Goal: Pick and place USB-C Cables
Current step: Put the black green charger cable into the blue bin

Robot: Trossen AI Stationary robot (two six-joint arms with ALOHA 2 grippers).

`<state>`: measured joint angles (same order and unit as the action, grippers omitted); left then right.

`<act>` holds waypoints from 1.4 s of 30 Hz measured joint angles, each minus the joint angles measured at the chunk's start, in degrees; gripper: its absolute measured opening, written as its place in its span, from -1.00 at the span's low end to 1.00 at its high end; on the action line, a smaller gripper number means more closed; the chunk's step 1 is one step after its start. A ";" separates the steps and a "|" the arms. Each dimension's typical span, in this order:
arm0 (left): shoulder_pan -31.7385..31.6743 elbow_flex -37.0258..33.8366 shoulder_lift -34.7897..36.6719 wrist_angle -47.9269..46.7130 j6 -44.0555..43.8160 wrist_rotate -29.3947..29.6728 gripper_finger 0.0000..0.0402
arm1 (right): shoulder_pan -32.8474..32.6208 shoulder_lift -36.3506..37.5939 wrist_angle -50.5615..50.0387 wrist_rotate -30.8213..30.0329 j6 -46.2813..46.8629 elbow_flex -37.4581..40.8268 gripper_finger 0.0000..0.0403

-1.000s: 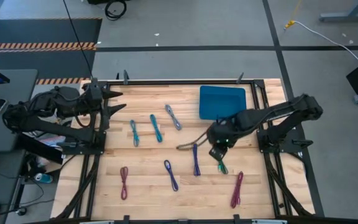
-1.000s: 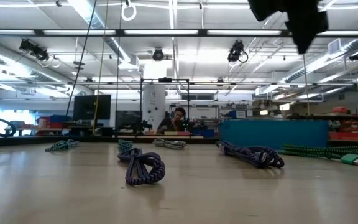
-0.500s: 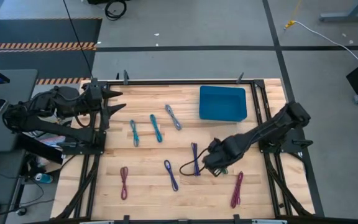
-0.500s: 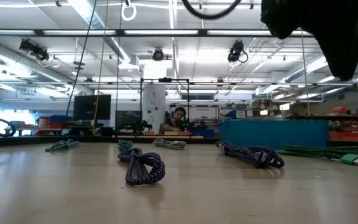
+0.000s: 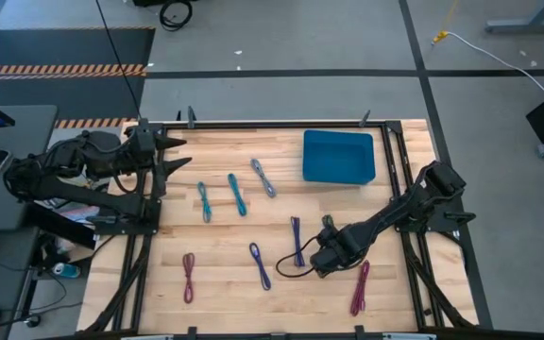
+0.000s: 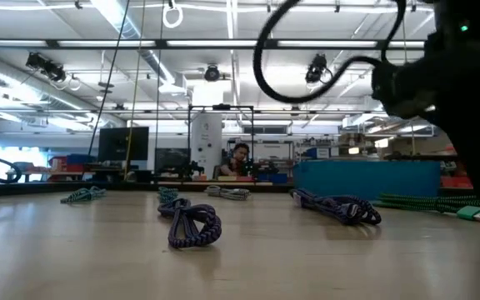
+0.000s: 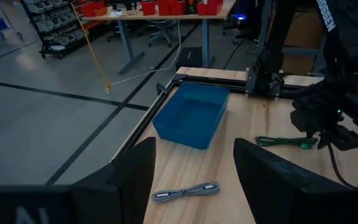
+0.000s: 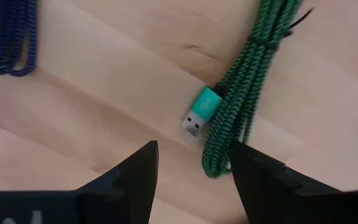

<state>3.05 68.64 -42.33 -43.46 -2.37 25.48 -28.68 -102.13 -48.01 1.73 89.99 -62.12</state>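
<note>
Several short folded cables lie flat on the wooden table: teal (image 5: pixel 203 201), a second teal (image 5: pixel 238 194), grey (image 5: pixel 263 177), blue-purple (image 5: pixel 297 241), blue (image 5: pixel 259 265), maroon (image 5: pixel 189 277), magenta (image 5: pixel 360 286). My right gripper (image 5: pixel 326 258) hangs open above the green cable (image 8: pixel 247 93). In the right wrist view its fingers (image 8: pixel 129 180) frame the near end of the bundle, beside the teal plug (image 8: pixel 202 111), without touching. From above the gripper hides that cable. My left gripper (image 5: pixel 173 156) waits open at the table's left edge.
A blue bin (image 5: pixel 338 156) stands at the far edge, right of the middle. A black wire loop (image 5: pixel 291 269) hangs from the right arm over the blue-purple cable. A metal frame borders the table (image 5: pixel 253 142). A person sits in the room beyond (image 6: pixel 238 158).
My right gripper has moved from in front of the blue bin toward the table's near edge and down, ending low over the green cable. The cables have stayed where they were.
</note>
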 joint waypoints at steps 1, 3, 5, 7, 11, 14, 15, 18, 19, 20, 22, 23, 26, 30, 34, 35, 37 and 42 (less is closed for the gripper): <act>0.00 0.00 0.00 -0.03 -0.01 0.00 0.12 | -0.11 0.00 0.03 -0.02 0.05 0.75 0.02; 0.00 0.00 0.00 -0.04 0.00 0.00 0.12 | -0.12 0.00 -0.20 0.02 0.02 2.28 0.02; 0.00 0.00 -0.02 -0.07 -0.02 0.00 0.12 | -0.11 0.02 -0.50 0.05 -0.46 3.37 0.01; 0.00 0.00 -0.02 -0.07 -0.04 0.01 0.12 | -0.10 0.04 0.10 0.01 -1.12 4.19 0.01; 0.00 0.00 -0.02 -0.09 -0.81 0.00 0.12 | -0.10 0.39 1.57 -0.09 -1.63 5.47 0.02; 0.00 0.00 -0.02 -0.09 -1.08 0.02 0.12 | -0.10 0.42 1.61 -0.12 -1.65 5.81 -0.06; 0.00 0.00 -0.02 -0.09 -1.07 0.02 0.12 | -0.10 0.39 1.48 -0.06 -1.80 5.86 -0.12; 0.00 0.00 -0.02 -0.09 -1.11 -0.01 0.12 | -0.01 0.35 1.31 1.18 -2.65 5.87 -0.45; 0.00 0.00 -0.02 -0.09 -1.11 0.01 0.12 | -0.01 0.33 1.35 1.19 -2.69 5.91 -0.60; 0.00 0.00 -0.02 -0.09 -1.15 0.01 0.12 | -0.01 0.34 1.35 1.19 -2.77 5.81 -0.76; 0.01 0.00 -0.04 -0.09 -1.20 0.00 0.12 | -0.01 0.71 1.65 1.20 -3.56 5.88 -0.89; 0.00 0.00 -0.04 -0.09 -1.20 0.00 0.11 | -0.01 0.73 1.85 1.28 -3.63 5.86 -0.89; 0.00 0.00 -0.04 -0.09 -1.51 0.00 0.12 | -0.02 1.41 2.08 1.15 -4.57 4.68 -0.90; 0.00 0.00 -0.04 -0.09 -2.65 0.00 0.10 | 0.52 4.67 1.78 -4.56 -5.77 -0.26 -0.90; 0.00 0.00 -0.42 0.02 -3.04 0.01 0.08 | 1.44 7.82 -1.61 -15.40 -8.06 -6.61 -0.90; 0.00 0.00 -0.45 0.13 -3.04 0.02 0.08 | 1.66 8.83 -2.42 -18.35 -8.94 -8.38 -0.90; 0.00 0.00 -1.11 0.30 -3.29 0.02 0.07 | 2.21 10.59 -6.64 -23.80 -10.84 -11.70 -0.90; 0.02 0.00 -3.36 0.30 -4.51 -0.01 0.07 | 4.61 14.32 -23.32 -32.21 -16.00 -19.58 -0.90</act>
<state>3.07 68.64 -45.68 -43.16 -6.88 25.47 -24.07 -87.80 -71.33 -30.48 73.99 -81.70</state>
